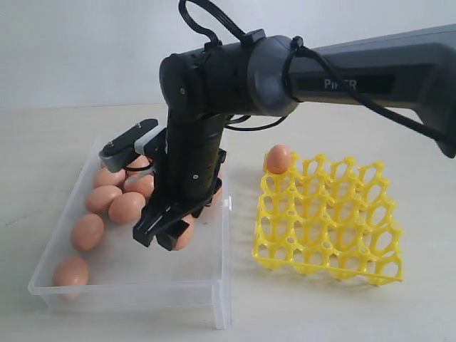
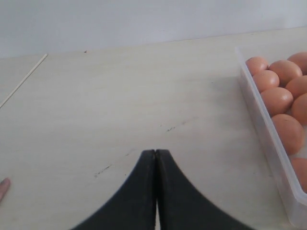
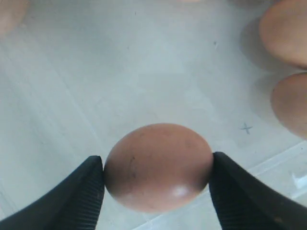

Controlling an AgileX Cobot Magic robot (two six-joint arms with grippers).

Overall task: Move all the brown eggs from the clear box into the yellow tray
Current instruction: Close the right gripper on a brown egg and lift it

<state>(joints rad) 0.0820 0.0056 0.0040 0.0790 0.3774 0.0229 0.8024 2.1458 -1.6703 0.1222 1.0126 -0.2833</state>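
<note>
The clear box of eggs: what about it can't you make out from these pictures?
- Egg count: in the exterior view the right arm stands in front of the middle of the clear box, hiding some of the brown eggs.
- Left wrist view: the picture's edge cuts the box off, so only part of it shows.
- The held egg: the right gripper covers most of it in the exterior view. Whether it is off the box floor is unclear.

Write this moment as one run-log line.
right gripper: shut on brown egg, over clear box | left gripper: shut, empty, above table | yellow tray: one egg in corner cup | loose eggs in box
</note>
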